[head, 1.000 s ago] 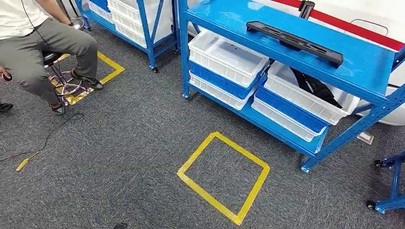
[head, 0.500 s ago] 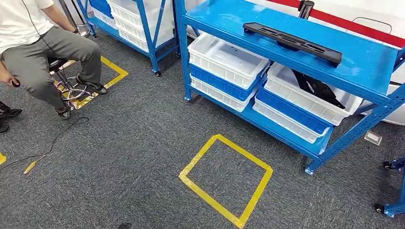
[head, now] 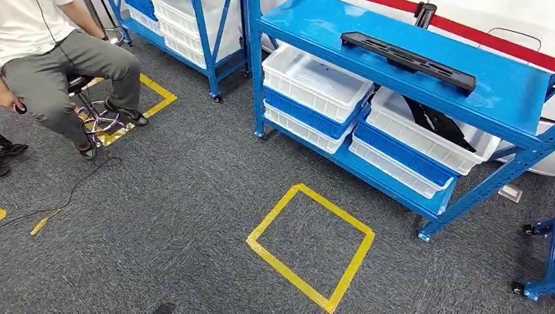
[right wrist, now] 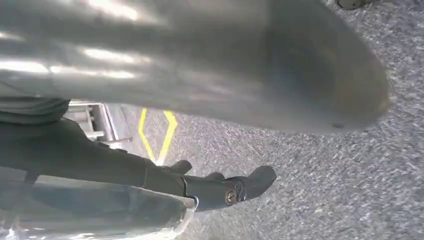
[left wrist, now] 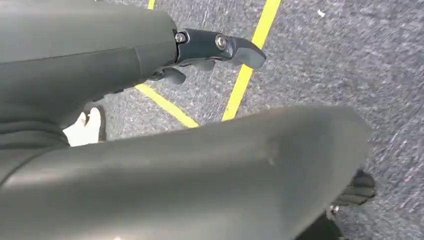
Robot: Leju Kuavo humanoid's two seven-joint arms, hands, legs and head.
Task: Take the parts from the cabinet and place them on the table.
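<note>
A long black part lies on the top shelf of the blue rack ahead of me. More black parts sit in the right-hand white bin on the lower shelf. The left white bin beside it looks nearly bare. My left hand hangs over the grey carpet with its fingers loosely extended and nothing in them. My right hand hangs the same way, holding nothing.
A yellow tape square marks the carpet in front of the rack. A person sits on a stool at the left, with a cable on the floor nearby. A second blue rack stands behind; a wheeled blue frame at the right.
The whole picture has shifted slightly, so the camera has moved; the rack and tape square sit a little further right. The black parts lie as before.
</note>
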